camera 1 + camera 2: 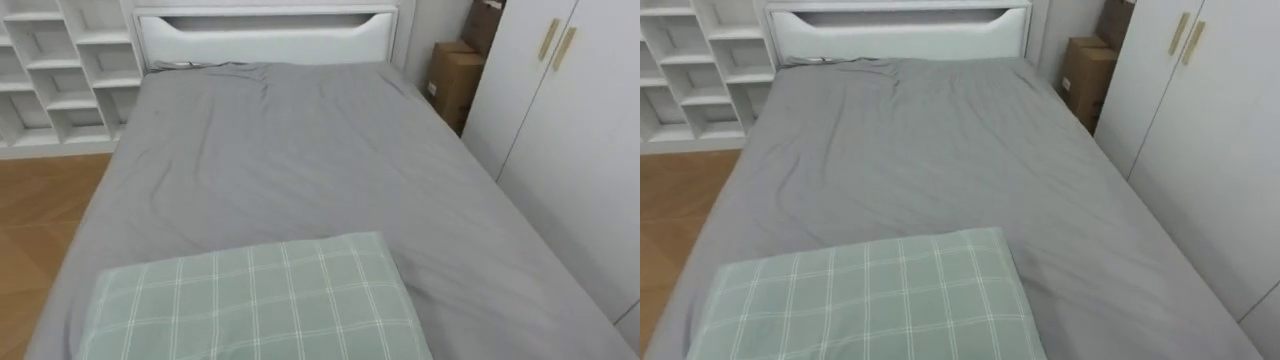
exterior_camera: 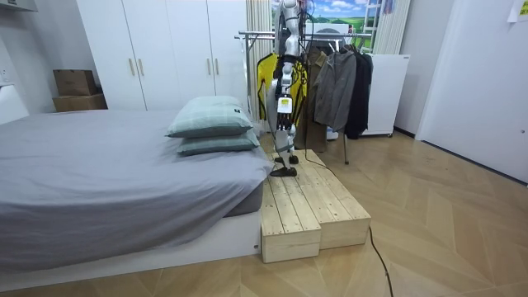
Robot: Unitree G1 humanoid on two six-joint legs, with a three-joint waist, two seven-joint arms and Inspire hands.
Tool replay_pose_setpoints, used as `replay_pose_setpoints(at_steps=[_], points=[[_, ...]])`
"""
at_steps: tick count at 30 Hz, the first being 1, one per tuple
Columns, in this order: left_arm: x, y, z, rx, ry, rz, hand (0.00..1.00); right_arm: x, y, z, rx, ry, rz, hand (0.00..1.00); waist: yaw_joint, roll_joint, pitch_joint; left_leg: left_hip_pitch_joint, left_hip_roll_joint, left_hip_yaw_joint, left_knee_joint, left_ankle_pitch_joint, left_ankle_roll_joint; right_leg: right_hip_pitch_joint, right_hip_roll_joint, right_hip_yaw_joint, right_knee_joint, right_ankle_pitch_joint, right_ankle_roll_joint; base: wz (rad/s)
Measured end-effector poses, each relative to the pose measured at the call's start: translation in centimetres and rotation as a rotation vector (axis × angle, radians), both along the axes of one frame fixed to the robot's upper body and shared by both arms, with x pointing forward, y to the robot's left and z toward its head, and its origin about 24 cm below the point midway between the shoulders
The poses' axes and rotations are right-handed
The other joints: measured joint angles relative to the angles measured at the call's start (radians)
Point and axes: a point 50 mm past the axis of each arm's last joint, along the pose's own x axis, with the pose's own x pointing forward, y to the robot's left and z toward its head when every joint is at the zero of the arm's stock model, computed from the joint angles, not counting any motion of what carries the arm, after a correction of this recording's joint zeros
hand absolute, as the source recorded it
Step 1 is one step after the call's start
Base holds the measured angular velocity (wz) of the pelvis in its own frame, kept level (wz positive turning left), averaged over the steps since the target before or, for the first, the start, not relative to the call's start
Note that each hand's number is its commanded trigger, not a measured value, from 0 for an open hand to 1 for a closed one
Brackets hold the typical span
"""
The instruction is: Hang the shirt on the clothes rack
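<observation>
Grey sheeting covers the bed (image 1: 300, 150), with a checked pillow (image 1: 260, 300) at its near end. By that end of the bed the robot stands on a wooden step (image 2: 309, 206), looking down the bed's length. The clothes (image 2: 334, 82) hang on a rack (image 2: 264, 35) behind it. To my mind it should turn from the bed to the rack before reaching. Its left hand (image 2: 282, 111) hangs at its side; I cannot tell whether it is clenched or released.

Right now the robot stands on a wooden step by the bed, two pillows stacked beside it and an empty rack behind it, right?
Not quite: the rack is not empty. The room view shows jackets hanging on it. The step, bed and two stacked pillows are as you say.
</observation>
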Motion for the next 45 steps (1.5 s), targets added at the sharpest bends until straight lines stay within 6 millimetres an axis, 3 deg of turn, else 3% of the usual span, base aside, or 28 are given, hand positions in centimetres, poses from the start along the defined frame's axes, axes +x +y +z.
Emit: replay_pose_setpoints(at_steps=[5, 11, 14, 45], points=[[0.1, -0.1, 0.0, -0.026, 0.006, -0.01, 0.0, -0.1, 0.1, 0.0, 0.027, 0.0, -0.027, 0.0, -0.004, 0.006, -0.0036, -0.003, -0.007, -0.019, 0.002, 0.001, -0.001, 0.007, -0.002, -0.011, 0.0, -0.003, 0.0, 0.11], [1.3, -0.3, -0.1, -0.033, -0.007, -0.085, 0.0, 0.2, 0.1, 0.0, 0.041, -0.007, -0.022, 0.0, -0.007, 0.008, 0.0066, 0.002, -0.01, -0.029, 0.002, 0.001, 0.0, 0.015, -0.005, -0.007, -0.001, -0.009, 0.003, 0.05], [1.9, -0.5, -0.2, -0.037, -0.019, -0.099, 0.0, 0.3, 0.1, 0.0, 0.045, -0.008, -0.021, 0.0, -0.007, 0.008, 0.0078, 0.0, -0.01, -0.031, 0.001, 0.001, -0.001, 0.014, -0.004, -0.006, -0.002, -0.011, 0.003, 0.02], [2.1, -1.0, -0.3, -0.096, 0.04, -0.186, 0.0, 0.2, -0.3, 0.0, 0.093, 0.015, -0.003, 0.0, -0.021, 0.02, 0.0009, 0.0, -0.011, -0.034, -0.001, 0.004, -0.006, 0.015, -0.002, -0.008, -0.002, -0.018, 0.005, 0.0]])
